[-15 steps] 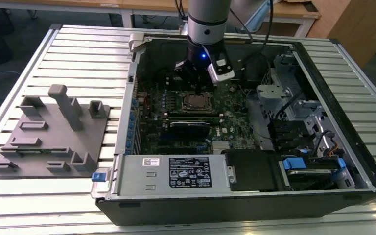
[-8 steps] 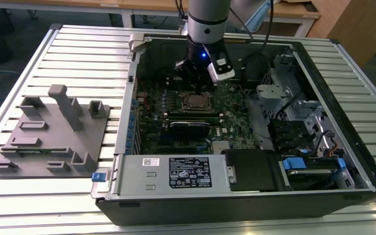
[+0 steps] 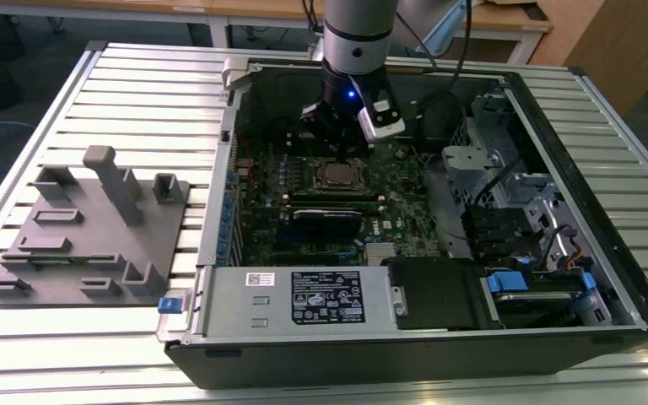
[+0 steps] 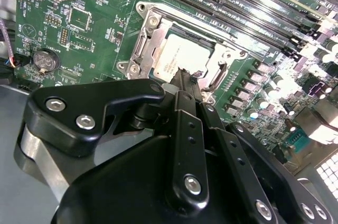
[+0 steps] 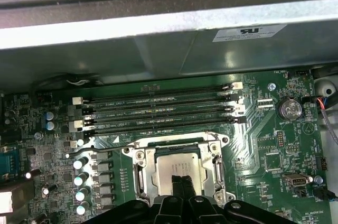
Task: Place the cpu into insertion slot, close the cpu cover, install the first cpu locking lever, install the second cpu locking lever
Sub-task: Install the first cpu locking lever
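The cpu (image 5: pixel 177 165) lies flat in the insertion slot (image 5: pixel 138 174) on the green motherboard, its pale metal top showing through the window of the cpu cover (image 5: pixel 174 148). The cover lies down around it. In the second wrist view the cpu (image 4: pixel 182 55) sits inside the same silvery cover (image 4: pixel 200 27). My gripper (image 5: pixel 182 183) is shut, its black fingertips (image 4: pixel 181 78) pressed together at the edge of the chip with nothing between them. In the exterior view the gripper (image 3: pixel 341 142) hangs just behind the socketed cpu (image 3: pixel 339 175) inside the open computer case.
Long black memory slots (image 5: pixel 158 109) run beside the socket, and a row of capacitors (image 5: pixel 82 179) flanks it. The case walls (image 3: pixel 229 169) ring the board, with the power supply (image 3: pixel 296 299) and drive cage (image 3: pixel 526 211) nearby. A grey fixture block (image 3: pixel 88 228) sits outside the case.
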`<state>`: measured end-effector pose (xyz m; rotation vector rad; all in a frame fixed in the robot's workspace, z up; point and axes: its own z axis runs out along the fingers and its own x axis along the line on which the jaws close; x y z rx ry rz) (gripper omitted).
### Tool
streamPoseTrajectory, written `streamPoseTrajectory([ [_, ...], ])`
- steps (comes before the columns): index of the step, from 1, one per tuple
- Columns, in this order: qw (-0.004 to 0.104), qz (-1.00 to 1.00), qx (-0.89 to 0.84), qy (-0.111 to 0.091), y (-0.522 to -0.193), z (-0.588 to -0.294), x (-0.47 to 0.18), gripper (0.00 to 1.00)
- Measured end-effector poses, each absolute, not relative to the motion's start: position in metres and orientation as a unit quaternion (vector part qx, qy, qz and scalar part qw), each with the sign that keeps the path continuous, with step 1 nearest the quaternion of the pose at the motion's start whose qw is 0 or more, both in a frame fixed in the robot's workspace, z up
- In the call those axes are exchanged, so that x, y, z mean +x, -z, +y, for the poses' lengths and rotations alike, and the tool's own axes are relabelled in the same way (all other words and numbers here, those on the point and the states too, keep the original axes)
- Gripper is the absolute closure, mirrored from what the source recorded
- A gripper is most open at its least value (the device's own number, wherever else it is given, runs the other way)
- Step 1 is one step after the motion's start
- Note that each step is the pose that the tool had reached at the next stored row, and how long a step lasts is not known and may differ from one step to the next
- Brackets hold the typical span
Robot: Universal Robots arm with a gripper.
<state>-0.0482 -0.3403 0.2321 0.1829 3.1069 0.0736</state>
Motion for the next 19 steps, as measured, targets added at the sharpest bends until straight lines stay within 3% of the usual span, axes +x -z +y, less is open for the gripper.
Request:
streamPoseTrajectory([
  [19,0.014,0.998,0.059,-0.024,-0.2321,-0.3404,-0.0550,0.90],
])
